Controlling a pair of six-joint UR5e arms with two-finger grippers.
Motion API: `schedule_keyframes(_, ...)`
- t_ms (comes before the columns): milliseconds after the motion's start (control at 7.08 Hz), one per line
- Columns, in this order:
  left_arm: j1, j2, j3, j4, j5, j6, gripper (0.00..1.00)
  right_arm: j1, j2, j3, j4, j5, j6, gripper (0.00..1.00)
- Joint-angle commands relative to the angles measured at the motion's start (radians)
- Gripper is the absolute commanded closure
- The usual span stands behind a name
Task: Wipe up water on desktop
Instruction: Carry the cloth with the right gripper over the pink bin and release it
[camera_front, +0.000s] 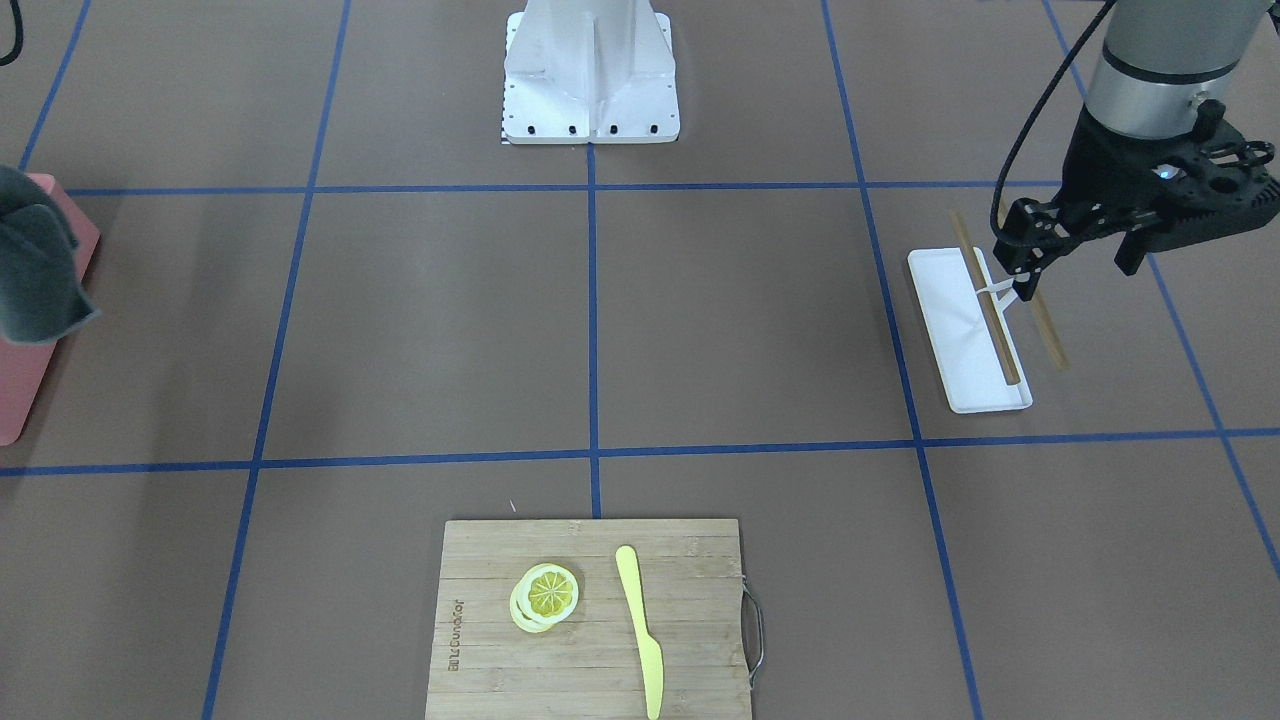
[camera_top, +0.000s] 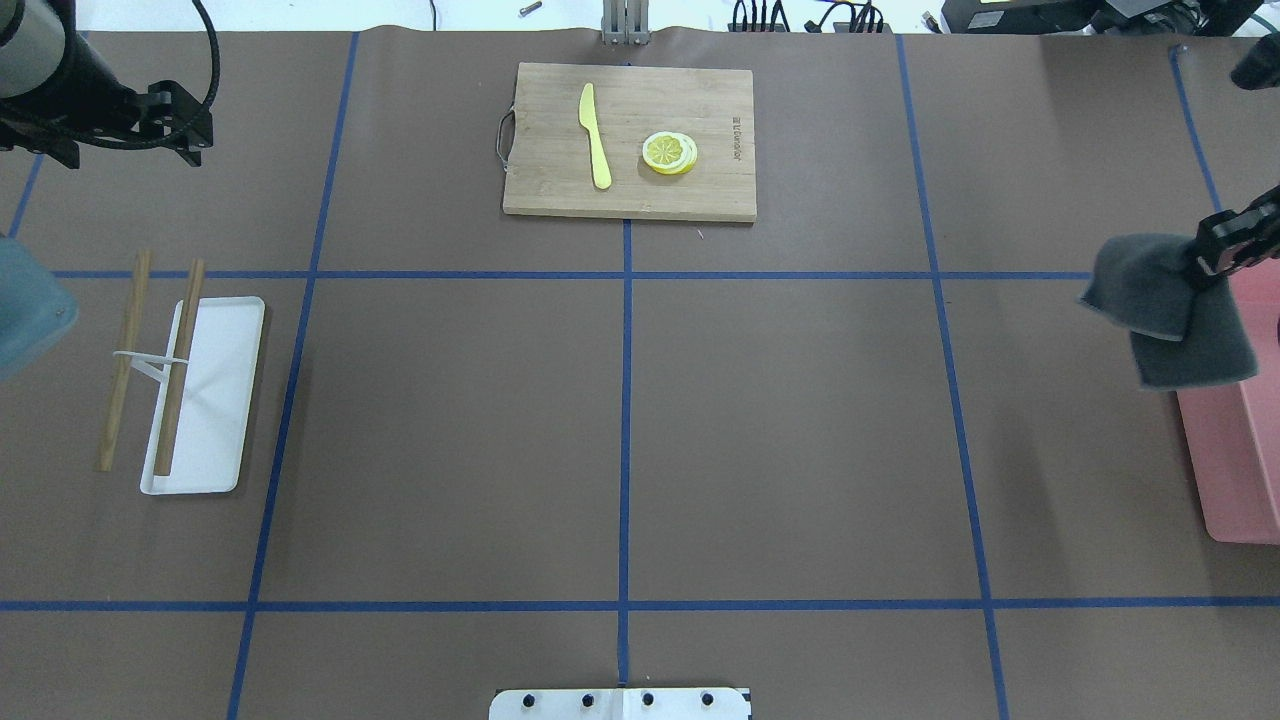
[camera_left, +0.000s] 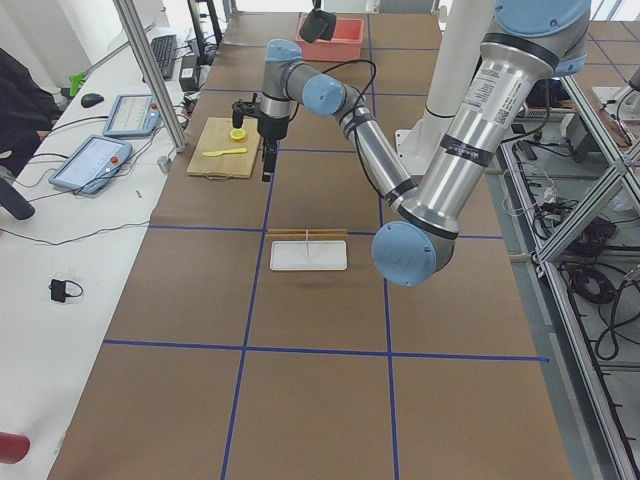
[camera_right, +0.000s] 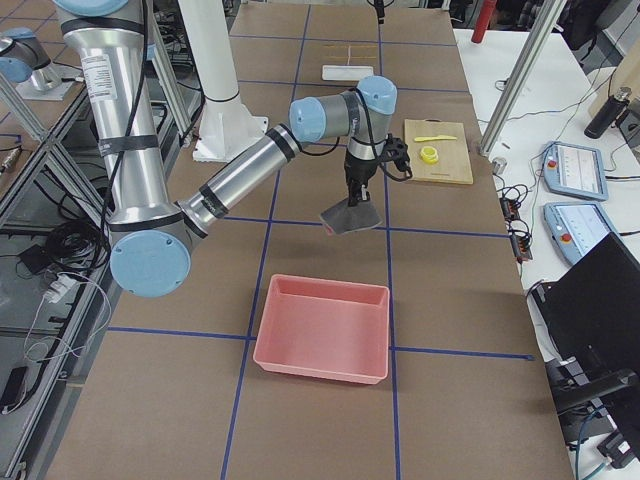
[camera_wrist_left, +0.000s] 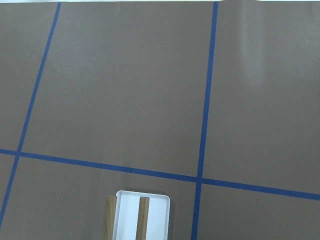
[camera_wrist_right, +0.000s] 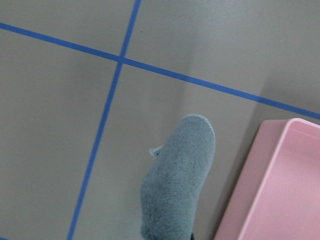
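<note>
The desktop (camera_top: 790, 430) is a matte brown surface with a grid of blue tape lines; I cannot make out any water on it. My right gripper (camera_top: 1228, 243) is shut on a grey cloth (camera_top: 1165, 310) and holds it in the air over the left rim of a pink bin (camera_top: 1235, 470). The cloth hangs down, and it also shows in the front view (camera_front: 35, 265), the right side view (camera_right: 352, 215) and the right wrist view (camera_wrist_right: 177, 185). My left gripper (camera_front: 1075, 262) is open and empty, high above the white tray (camera_front: 965, 335).
The white tray (camera_top: 215, 400) carries one wooden chopstick (camera_top: 178, 370); a second chopstick (camera_top: 122, 360) is held up off the desktop beside it by a white bracket. A bamboo cutting board (camera_top: 628, 195) at the far edge holds lemon slices (camera_top: 668, 152) and a yellow knife (camera_top: 595, 135). The robot base (camera_front: 590, 75) stands on my side.
</note>
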Motion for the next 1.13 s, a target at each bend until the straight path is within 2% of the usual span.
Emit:
schedule_keyframes(0, -0.129, 0.104, 0.01, -0.003, -0.077, 0.242, 0.02, 0.122, -0.038, -0.071, -0.015, -0.025, -0.209, 1.0)
schedule_keyframes(282, -0.385, 0.206, 0.118, -0.008, -0.197, 0.727, 0.02, 0.144, -0.104, -0.108, 0.006, -0.036, -0.266, 1.0)
schedule_keyframes(424, -0.46, 0.263, 0.157, -0.009, -0.233, 0.91, 0.02, 0.144, -0.121, -0.146, 0.064, -0.054, -0.265, 1.0)
schedule_keyframes(565, -0.484, 0.324, 0.175, -0.017, -0.234, 1.0, 0.02, 0.144, -0.147, -0.189, 0.131, -0.066, -0.263, 1.0)
schedule_keyframes(706, -0.489, 0.386, 0.23, -0.111, -0.234, 0.996, 0.02, 0.142, -0.169, -0.241, 0.22, -0.076, -0.257, 1.0)
schedule_keyframes(847, -0.513, 0.406, 0.304, -0.227, -0.245, 0.948, 0.02, 0.142, -0.17, -0.296, 0.268, -0.076, -0.254, 1.0)
schedule_keyframes(989, -0.513, 0.408, 0.329, -0.253, -0.265, 0.928, 0.02, 0.142, -0.17, -0.339, 0.303, -0.076, -0.251, 1.0)
